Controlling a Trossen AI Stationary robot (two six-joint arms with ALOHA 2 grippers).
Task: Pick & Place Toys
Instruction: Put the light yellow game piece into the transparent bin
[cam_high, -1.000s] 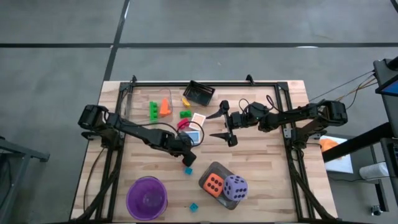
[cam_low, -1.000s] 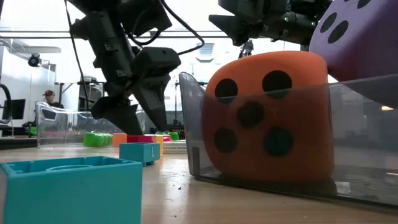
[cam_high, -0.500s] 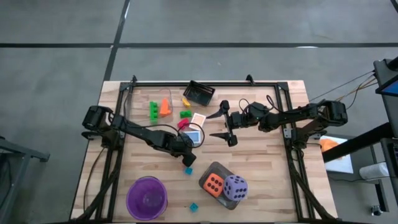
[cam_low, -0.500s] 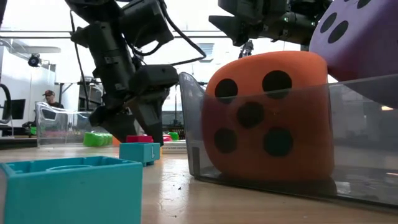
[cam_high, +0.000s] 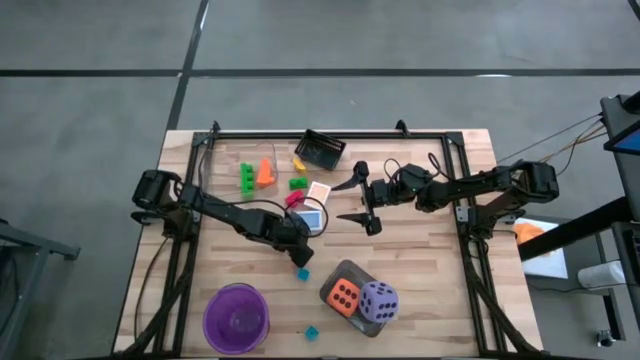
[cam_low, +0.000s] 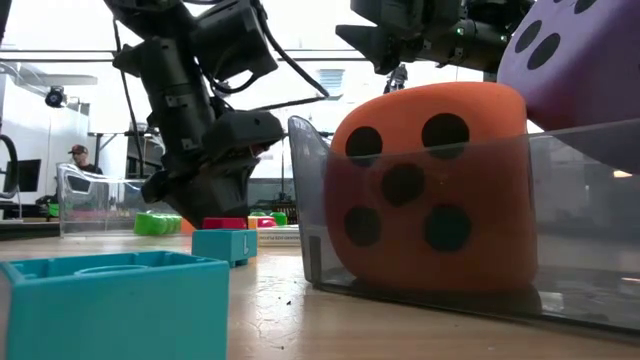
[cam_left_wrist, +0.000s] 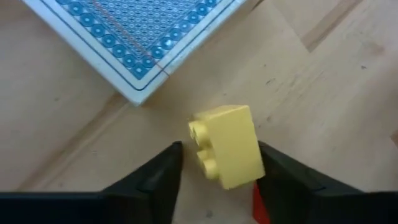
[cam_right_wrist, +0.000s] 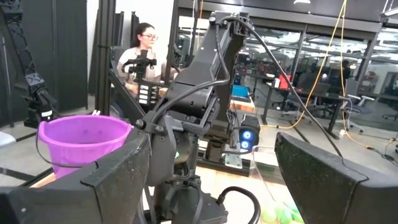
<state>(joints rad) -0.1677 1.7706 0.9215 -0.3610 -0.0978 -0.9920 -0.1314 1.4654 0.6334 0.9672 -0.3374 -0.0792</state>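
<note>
Down at the left gripper (cam_left_wrist: 217, 177), the two dark fingers (cam_left_wrist: 152, 180) stand at a narrow gap either side of a small yellow block (cam_left_wrist: 227, 146), each one just beside a flank of it. Whether they press it yet I cannot quite tell from the left wrist view; it looks like a pinch about to bite. The block sits on the wood between the fingers, studs turned sideways toward one finger, so it lies tipped on its side. Its long axis runs out ahead of the fingers, slightly slanted, pointing toward the corner of a blue-backed card (cam_left_wrist: 134, 37) lying flat just beyond the fingertips. A sliver of red shows beside the other finger, too little to name.

Moving outward in the high view, the left gripper (cam_high: 297, 243) is low over the table's middle, with a teal block (cam_high: 302, 273) near it. Further off, the green blocks (cam_high: 246, 177), an orange piece (cam_high: 264, 172) and another card (cam_high: 318, 190) lie loose toward the far edge.

So what's done? The orange die (cam_high: 343, 296) and purple die (cam_high: 378, 301) sit together in the grey tray (cam_high: 352, 268). The purple bowl (cam_high: 236, 318) looks empty from above. Most of the small pieces are still out, so I'd judge the job well short of half.

The right gripper (cam_high: 358, 202) hangs above the table beyond the card, fingers spread wide, holding nothing.
</note>
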